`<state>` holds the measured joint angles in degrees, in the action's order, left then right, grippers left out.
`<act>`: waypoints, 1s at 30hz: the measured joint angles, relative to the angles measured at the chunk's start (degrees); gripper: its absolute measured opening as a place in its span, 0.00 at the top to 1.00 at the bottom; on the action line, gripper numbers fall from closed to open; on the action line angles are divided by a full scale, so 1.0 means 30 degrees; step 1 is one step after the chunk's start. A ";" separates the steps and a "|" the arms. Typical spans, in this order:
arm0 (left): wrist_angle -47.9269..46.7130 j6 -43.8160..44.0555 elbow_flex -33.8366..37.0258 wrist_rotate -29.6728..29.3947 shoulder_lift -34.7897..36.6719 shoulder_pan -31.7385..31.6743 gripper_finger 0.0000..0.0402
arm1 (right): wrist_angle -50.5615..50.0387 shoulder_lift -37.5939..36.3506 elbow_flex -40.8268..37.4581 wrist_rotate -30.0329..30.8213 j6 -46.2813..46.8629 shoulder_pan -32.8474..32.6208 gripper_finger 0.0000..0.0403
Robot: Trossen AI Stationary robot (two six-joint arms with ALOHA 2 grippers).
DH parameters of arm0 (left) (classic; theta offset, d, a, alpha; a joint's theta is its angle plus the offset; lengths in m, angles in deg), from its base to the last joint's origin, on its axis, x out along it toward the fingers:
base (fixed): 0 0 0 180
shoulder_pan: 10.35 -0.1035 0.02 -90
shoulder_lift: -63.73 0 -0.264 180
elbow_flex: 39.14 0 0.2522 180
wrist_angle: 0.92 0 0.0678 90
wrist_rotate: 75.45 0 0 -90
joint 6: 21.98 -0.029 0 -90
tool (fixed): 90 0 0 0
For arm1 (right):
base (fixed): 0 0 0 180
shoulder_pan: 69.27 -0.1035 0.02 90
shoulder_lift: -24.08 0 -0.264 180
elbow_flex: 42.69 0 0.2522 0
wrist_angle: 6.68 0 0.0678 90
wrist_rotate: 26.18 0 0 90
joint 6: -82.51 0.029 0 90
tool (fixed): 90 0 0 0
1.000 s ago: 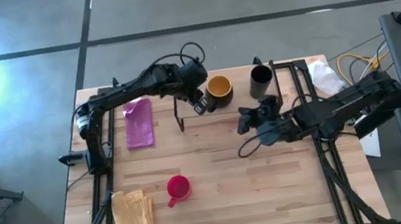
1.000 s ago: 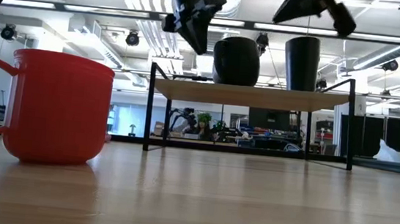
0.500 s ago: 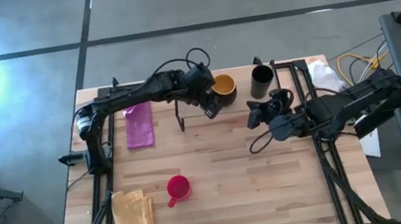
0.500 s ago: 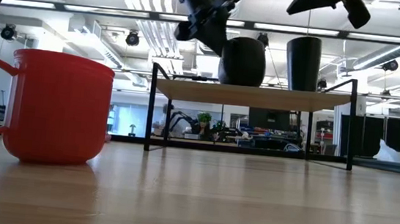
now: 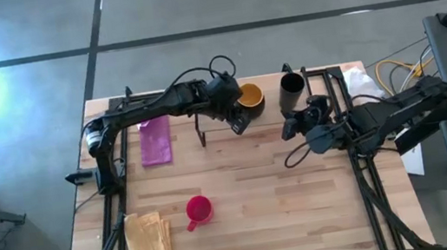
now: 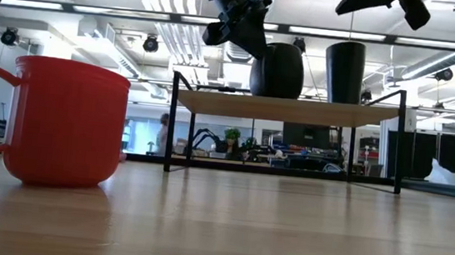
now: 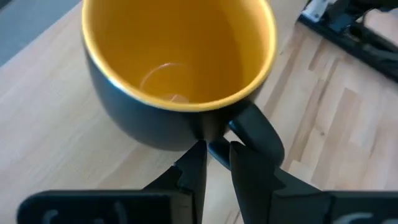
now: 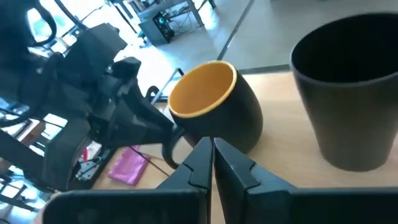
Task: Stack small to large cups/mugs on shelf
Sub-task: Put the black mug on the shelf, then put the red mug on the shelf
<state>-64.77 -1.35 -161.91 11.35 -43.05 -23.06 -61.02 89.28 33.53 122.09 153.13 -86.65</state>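
Observation:
The dark mug with a yellow inside rests tilted on the light-wood shelf, with the taller black cup to its right. My left gripper is at the mug's handle, on its near-left side, and is shut on it. My right gripper hovers shut in front of the black cup, above shelf height, touching nothing. The red mug stands on the tabletop near the near edge, large in the low view. My left gripper pinches the dark mug's handle between its two fingers at the lower root, where the handle joins the wall well below the rim. The fingers come slanting down from the table's near-left side. The mug is tilted on the shelf.
A purple cloth lies left of the shelf, and a yellow cloth lies at the near-left corner. White crumpled material and cables sit at the far right. Bare wood lies between the shelf and the red mug. A person stands far off in the room.
My left gripper has moved right and come onto the dark mug's handle. The mug has slid a little to the right along the shelf, toward the black cup. My right gripper has drawn back toward the table's right and slightly toward the far edge.

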 joint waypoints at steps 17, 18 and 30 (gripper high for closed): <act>0.0245 -0.0507 0.0684 0.0414 0.0080 -0.0074 0.86 | 0.0015 -0.1848 0.0000 0.0096 -0.1479 -0.0361 0.98; 0.0052 -0.0553 0.0727 0.0401 0.0172 -0.0081 0.86 | 0.0015 -0.1848 0.0000 0.0083 -0.1660 -0.0505 0.98; -0.0238 -0.1041 0.1195 0.0370 0.1587 -0.0032 0.86 | 0.0028 -0.2630 0.0000 -0.0433 -0.2259 -0.1472 0.98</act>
<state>-65.48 -4.47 -158.32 12.46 -38.29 -23.15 -60.93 81.39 33.53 120.79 146.35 -91.07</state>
